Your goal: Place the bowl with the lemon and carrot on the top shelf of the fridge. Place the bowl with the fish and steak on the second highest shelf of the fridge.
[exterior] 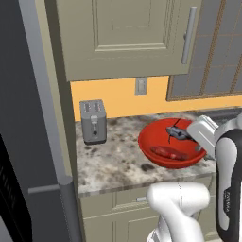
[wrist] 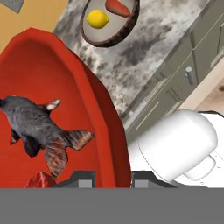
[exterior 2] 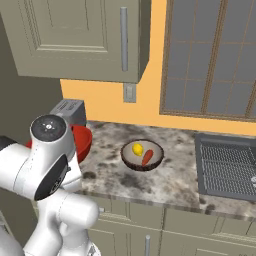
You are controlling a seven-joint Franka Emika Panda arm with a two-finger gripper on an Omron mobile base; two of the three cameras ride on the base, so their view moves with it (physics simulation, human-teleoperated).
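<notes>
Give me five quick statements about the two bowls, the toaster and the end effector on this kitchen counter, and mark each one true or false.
1. The wide bright red glossy bowl holds a dark grey fish and a dark red slab of steak. True.
2. The small dark brown bowl holds a yellow lemon and an orange carrot. True.
3. The brown bowl sits inside the fridge. False: it rests on the speckled stone counter.
4. The end effector is closed on the red bowl's rim. True.
5. The silver toaster stands between the two bowls. False: it stands on the red bowl's far side, away from the brown bowl.
</notes>
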